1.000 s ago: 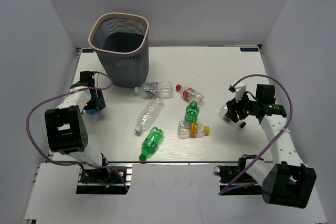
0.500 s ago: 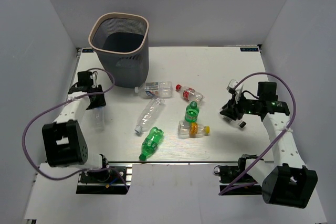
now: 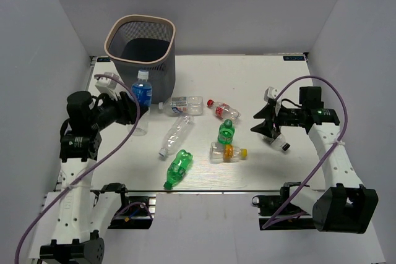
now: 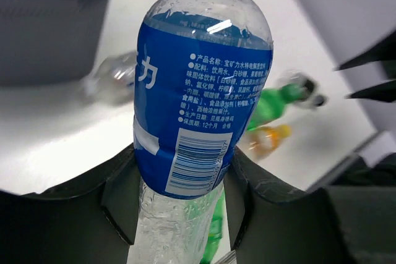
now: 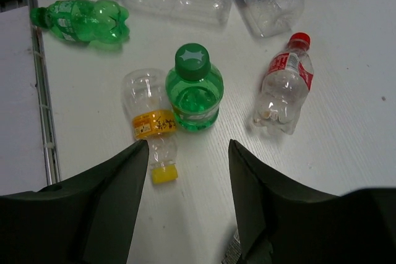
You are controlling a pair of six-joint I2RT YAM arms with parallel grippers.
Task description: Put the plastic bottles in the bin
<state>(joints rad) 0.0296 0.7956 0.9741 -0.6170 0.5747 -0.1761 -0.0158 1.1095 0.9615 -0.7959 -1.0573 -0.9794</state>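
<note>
From above, the left gripper (image 3: 136, 109) is seen clamped on a blue-labelled bottle (image 3: 142, 94), which is held with its long axis upright and its white cap uppermost, just in front of the near wall of the bin (image 3: 140, 17). The bin's opening lies beyond and above the bottle, so a lift and a short reach away from the arm bases is judged to be what the drop calls for; the left arm is by far the nearer to the bin. The right gripper (image 3: 258, 122) is seen with its jaws apart, facing the bottles lying mid-table. In the left wrist view, the blue-labelled bottle (image 4: 198, 115) is shown pinched at its waist by the left gripper (image 4: 182, 174); its body is clear and ribbed, and its label is printed with a barcode. In the right wrist view, the right gripper (image 5: 187, 153) is shown spread and empty, with a squat green bottle (image 5: 193, 88) standing upright straight ahead, a yellow-capped bottle (image 5: 151, 125) lying touching it, and a red-capped bottle (image 5: 281, 91) lying apart.
</note>
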